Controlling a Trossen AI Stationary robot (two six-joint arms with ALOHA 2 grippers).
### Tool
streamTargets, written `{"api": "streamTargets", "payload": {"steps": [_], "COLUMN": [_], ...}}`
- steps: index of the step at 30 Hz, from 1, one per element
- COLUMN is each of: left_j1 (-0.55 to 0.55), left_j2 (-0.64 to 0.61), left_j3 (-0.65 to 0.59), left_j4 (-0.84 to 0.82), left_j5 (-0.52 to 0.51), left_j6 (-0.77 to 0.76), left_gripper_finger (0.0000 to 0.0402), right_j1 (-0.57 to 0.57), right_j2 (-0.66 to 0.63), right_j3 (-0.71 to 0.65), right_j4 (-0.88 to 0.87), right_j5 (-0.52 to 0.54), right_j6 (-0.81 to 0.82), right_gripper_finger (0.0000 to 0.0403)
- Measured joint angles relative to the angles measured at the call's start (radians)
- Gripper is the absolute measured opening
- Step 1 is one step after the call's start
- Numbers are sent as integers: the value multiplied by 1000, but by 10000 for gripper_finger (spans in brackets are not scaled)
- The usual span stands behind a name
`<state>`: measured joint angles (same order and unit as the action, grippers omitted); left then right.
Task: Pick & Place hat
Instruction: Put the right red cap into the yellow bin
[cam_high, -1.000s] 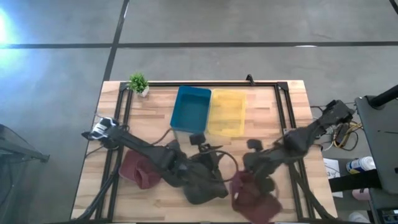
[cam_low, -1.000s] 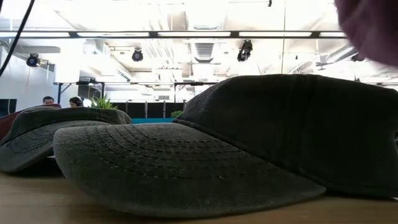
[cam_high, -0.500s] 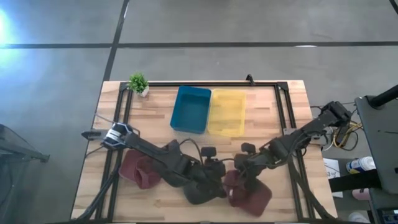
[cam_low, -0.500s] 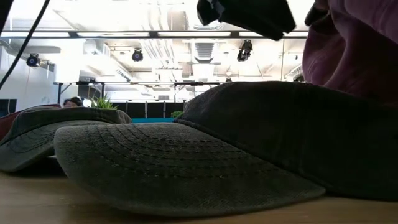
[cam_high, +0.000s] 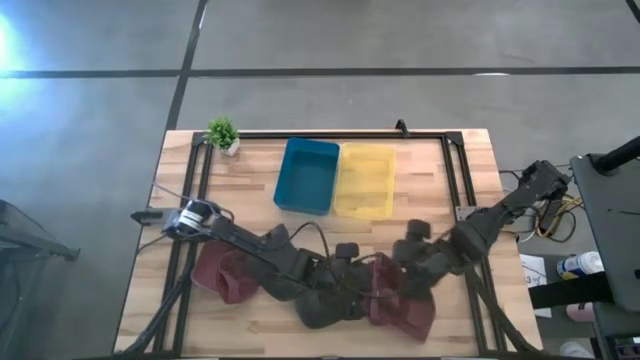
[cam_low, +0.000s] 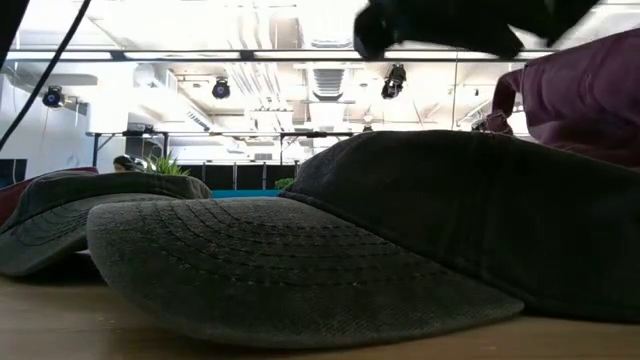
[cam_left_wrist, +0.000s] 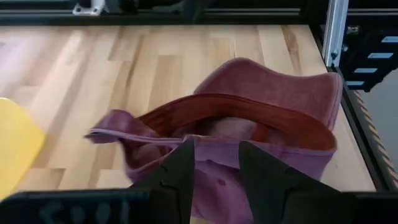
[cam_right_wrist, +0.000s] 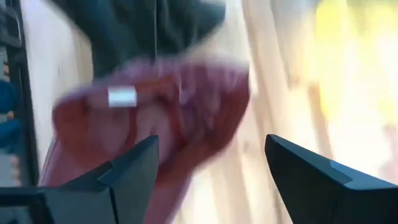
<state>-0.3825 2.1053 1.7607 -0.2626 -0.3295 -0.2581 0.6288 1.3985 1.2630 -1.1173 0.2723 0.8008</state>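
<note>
The right end effector (cam_high: 405, 275), clenched on the maroon hat (cam_high: 400, 305) a second ago, now stands released above it. The hat is still held up beside the dark cap (cam_high: 325, 300), suggesting placement is not done. The left end effector (cam_left_wrist: 214, 165) grasps the maroon hat's edge.

Blue bin (cam_high: 307, 176), yellow bin (cam_high: 365, 181) touching it, small potted plant (cam_high: 223, 133) (table's far-left corner)

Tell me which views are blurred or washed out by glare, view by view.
Right wrist view: heavy motion blur smears the maroon hat. Low view: bright ceiling lights wash out the top, leaving the gray hat dark. High view: glare at the left edge. Left wrist view: sharp, evenly lit.
</note>
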Motion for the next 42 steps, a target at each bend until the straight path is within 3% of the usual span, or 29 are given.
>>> {"api": "streamTargets", "payload": {"steps": [5,9,17,23,30,36,42], "left_j1": [16,30,49,47,45,45,42], "left_j2": [24,41,114,169,165,116,83], "left_j3": [0,0,1,3,24,36,36], "left_j4": [7,44,191,177,29,-37,-148], "left_j5": [54,230,509,707,742,730,666], "left_j6": [25,62,128,140,227,282,349], "left_gripper_finger": [119,119,119,119,119,119,119], "right_j1": [179,285,337,354,358,362,376], "right_j2": [4,54,234,358,519,661,729], "right_j3": [-37,-40,-40,16,165,358,529], "right_j4": [27,112,415,409,368,81,-79], "right_j5": [-60,-57,-101,-117,-79,-29,42], "right_j6": [239,351,383,501,544,610,653], "right_gripper_finger": [276,270,271,270,269,268,257]}}
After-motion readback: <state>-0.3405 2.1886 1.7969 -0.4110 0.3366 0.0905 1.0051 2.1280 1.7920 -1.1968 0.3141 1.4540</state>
